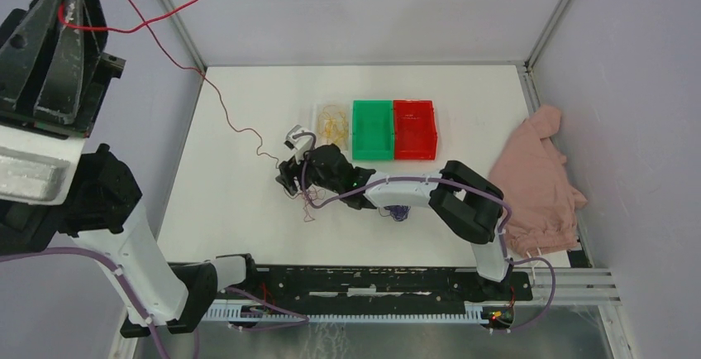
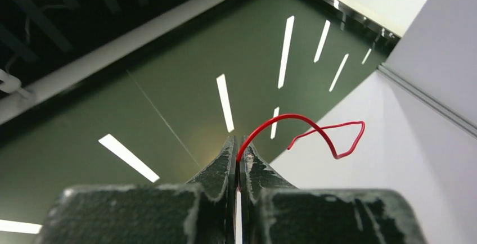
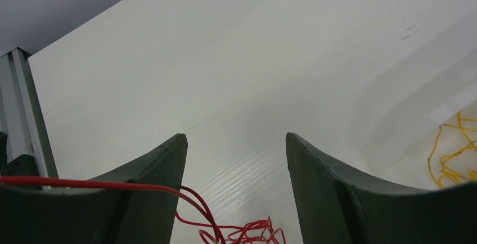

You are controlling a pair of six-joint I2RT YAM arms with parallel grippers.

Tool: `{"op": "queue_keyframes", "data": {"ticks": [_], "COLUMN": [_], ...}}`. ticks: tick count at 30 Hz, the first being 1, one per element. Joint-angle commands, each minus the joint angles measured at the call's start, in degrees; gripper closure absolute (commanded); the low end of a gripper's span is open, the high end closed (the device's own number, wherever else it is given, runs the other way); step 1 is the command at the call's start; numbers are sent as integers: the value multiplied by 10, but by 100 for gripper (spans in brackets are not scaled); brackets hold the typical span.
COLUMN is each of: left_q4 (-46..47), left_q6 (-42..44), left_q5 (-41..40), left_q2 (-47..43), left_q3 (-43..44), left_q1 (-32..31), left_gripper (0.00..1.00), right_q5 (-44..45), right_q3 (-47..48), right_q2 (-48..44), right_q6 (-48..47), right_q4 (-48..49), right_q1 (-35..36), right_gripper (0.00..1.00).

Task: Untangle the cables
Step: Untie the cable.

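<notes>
I see my left gripper (image 2: 237, 144) clenched on the red cable (image 2: 289, 115), high up; my right gripper (image 3: 236, 137) is released above its tangle.

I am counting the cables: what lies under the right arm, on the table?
A small bundle of dark blue-purple cable peeks out beneath the right arm. The arm covers the rest, so its full extent and any knots cannot be seen.

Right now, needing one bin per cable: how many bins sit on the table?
3, in a row: clear bin with yellow cable, green bin, red bin rightmost.
</notes>
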Motion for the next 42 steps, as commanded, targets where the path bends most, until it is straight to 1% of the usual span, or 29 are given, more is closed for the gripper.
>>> {"op": "queue_keyframes", "data": {"ticks": [1,3,5,10,15,20,25,28,30,33,35,36,38,39,40,42], "left_q4": [60,85,114,183,228,238,253,249,251,260,271,274,273,260,240,203], "left_q6": [5,20,31,90,140,180,207,213,228,276,338,353,341,328,312,258], "left_q5": [-48,-79,-130,-237,-276,-277,-288,-289,-285,-262,-233,-226,-230,-231,-227,-207], "left_q2": [4,9,19,68,69,70,85,85,91,118,123,123,121,114,104,71], "left_q3": [34,50,72,150,153,153,171,163,163,201,204,202,198,184,163,109], "left_q1": [2,1,3,4,4,4,3,3,4,3,4,4,4,4,4,4], "left_gripper": [97,97,97,97,97,97,97,97,97,97,97,97,97,97,97,97], "right_q5": [24,29,33,46,66,98,126,132,140,164,157,157,149,125,110,86], "right_q3": [-18,-33,-51,-99,-152,-213,-269,-301,-319,-352,-384,-398,-416,-421,-421,-412], "right_q2": [4,4,5,9,17,18,25,17,5,-4,6,12,14,8,-2,-40], "right_q6": [13,19,27,46,75,135,187,200,211,265,301,316,336,330,315,276], "right_q4": [49,58,67,99,133,178,209,246,247,247,299,326,373,393,401,375], "right_q1": [0,-1,-3,-5,-6,-9,-10,-10,-10,-19,-24,-26,-27,-26,-24,-20], "right_gripper": [29,30,30,30,30,30,25,24,24,24,24,25,26,27,26,23]}}
